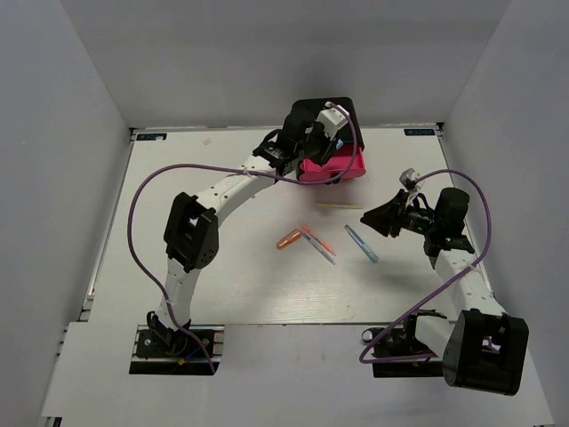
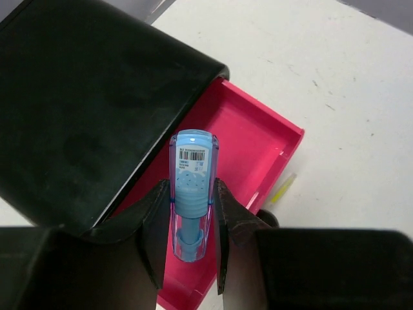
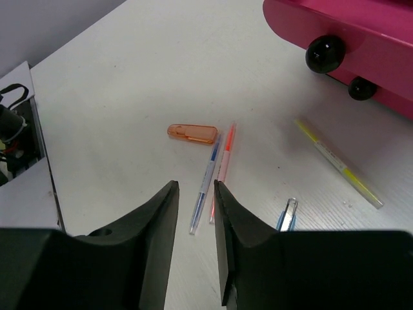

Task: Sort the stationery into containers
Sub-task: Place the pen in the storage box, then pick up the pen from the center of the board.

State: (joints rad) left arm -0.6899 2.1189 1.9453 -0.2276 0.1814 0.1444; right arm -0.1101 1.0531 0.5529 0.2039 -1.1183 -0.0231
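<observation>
My left gripper [image 2: 190, 188] is shut on a short blue capsule-like piece [image 2: 192, 169] and holds it above the open pink-red drawer [image 2: 253, 145] of the black box [image 2: 84, 110]. In the top view the left gripper [image 1: 322, 135] hangs over the box [image 1: 307, 111] and its drawer [image 1: 345, 165]. My right gripper [image 3: 195, 187] is open and empty, above the table near the blue pen [image 3: 206, 182] and orange pen [image 3: 223, 166]. An orange capsule [image 3: 192, 133], a yellow stick [image 3: 339, 165] and a light-blue pen [image 3: 288, 214] lie on the table.
Two pink-red drawers with black knobs [image 3: 324, 54] show at the top right of the right wrist view. In the top view the pens [image 1: 317, 243], orange capsule [image 1: 289, 239] and light-blue pen [image 1: 361, 243] lie mid-table; the right gripper [image 1: 372, 219] is just right of them. Grey walls surround the table.
</observation>
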